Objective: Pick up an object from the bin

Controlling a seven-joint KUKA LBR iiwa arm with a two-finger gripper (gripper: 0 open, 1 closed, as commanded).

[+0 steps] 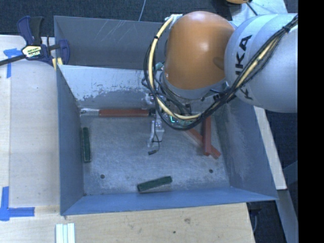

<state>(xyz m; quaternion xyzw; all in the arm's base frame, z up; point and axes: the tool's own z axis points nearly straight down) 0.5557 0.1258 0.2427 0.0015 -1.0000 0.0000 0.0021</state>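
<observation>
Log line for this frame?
pincer: low at centre of bin | nearest: red-brown rod, just behind | held: nothing seen | also: green bar left, green bar front, red-brown sticks right

You're at a robotics lab bench: a KUKA arm point(263, 59) with an orange wrist cover point(197, 49) and looped cables point(152, 59) hangs over a scuffed grey metal bin point(68, 135), with dark floor point(101, 1) beyond its far rim.
</observation>
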